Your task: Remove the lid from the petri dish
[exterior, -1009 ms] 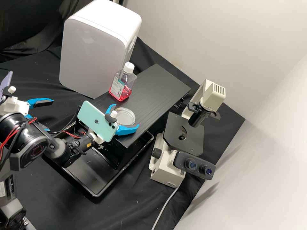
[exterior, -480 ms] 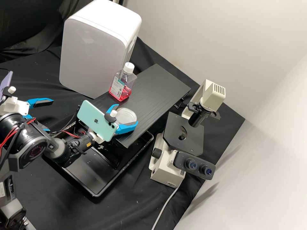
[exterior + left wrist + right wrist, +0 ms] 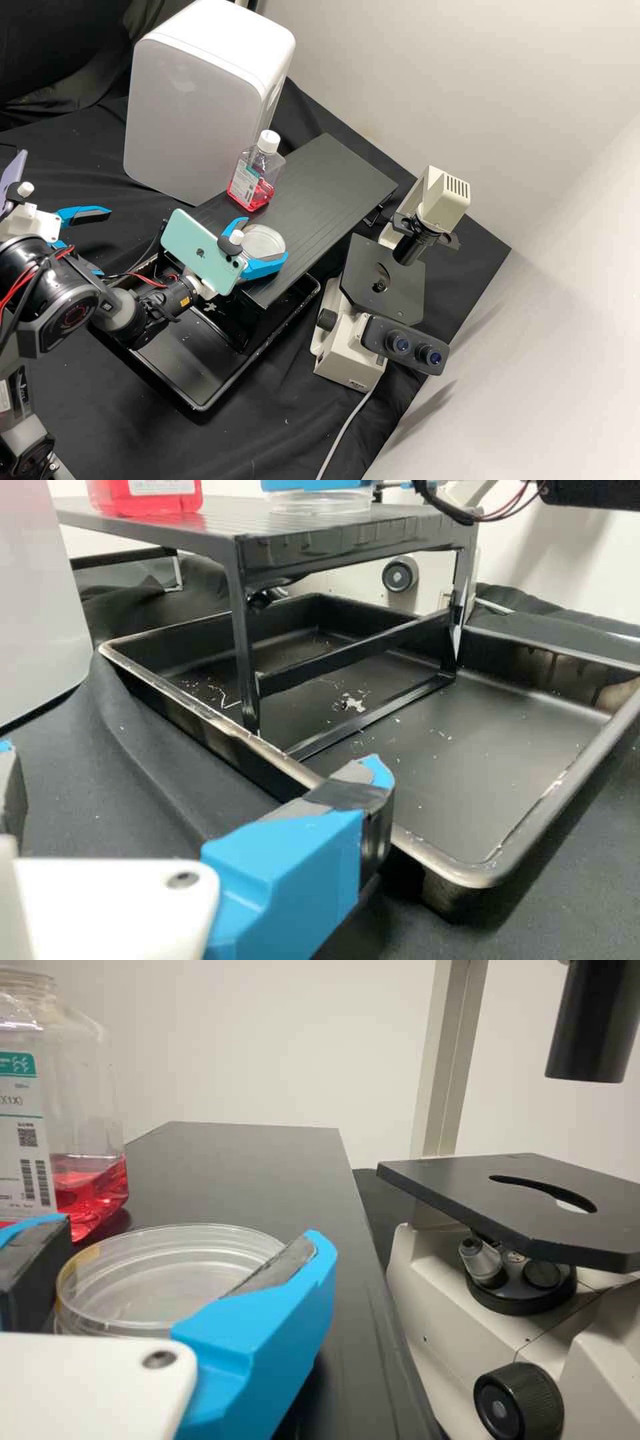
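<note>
A clear petri dish [image 3: 261, 241] with its lid on sits at the near end of the raised black platform [image 3: 333, 180]. My right gripper [image 3: 263, 244] is shut on the lid, one blue finger on each side. In the right wrist view the dish [image 3: 170, 1275] lies between the fingers [image 3: 270, 1310] of the right gripper [image 3: 175, 1245], and both pads touch its rim. My left gripper [image 3: 100, 241] hangs open at the far left, apart from the dish. In the left wrist view the left gripper [image 3: 190, 765] is low beside the black tray [image 3: 520, 850], and the dish [image 3: 320, 498] stands far off on the platform.
A flask of red liquid [image 3: 255, 175] stands on the platform behind the dish, in front of a large white box [image 3: 200, 93]. The platform stands in a black tray [image 3: 200, 393]. A microscope [image 3: 393, 287] sits to the right of the platform.
The right gripper's fingers closed in a little onto the dish lid. The dish has stayed on the platform and the left arm has hardly moved.
</note>
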Robot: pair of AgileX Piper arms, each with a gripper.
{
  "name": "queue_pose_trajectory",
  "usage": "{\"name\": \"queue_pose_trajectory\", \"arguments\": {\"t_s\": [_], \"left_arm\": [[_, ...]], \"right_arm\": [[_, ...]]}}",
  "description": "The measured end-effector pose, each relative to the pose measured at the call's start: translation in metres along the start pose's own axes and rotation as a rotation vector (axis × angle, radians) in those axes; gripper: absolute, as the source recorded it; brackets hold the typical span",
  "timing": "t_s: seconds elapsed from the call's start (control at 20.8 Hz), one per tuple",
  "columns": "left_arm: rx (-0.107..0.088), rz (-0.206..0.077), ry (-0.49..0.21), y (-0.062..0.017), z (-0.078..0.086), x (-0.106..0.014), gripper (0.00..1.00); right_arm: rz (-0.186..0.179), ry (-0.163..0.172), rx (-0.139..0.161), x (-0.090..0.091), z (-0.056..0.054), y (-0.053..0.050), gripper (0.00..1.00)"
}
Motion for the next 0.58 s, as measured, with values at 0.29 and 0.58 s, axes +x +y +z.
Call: {"name": "queue_pose_trajectory", "arguments": {"t_s": [0.29,0.58], "left_arm": [[0.000,0.000,0.000,0.0000,0.000,0.000,1.00],[0.000,0.000,0.000,0.0000,0.000,0.000,1.00]], "right_arm": [[0.012,0.003,-0.001,-0.003,-0.001,0.004,0.00],[0.045,0.026,0.002,-0.010,-0.008,0.014,0.00]]}}
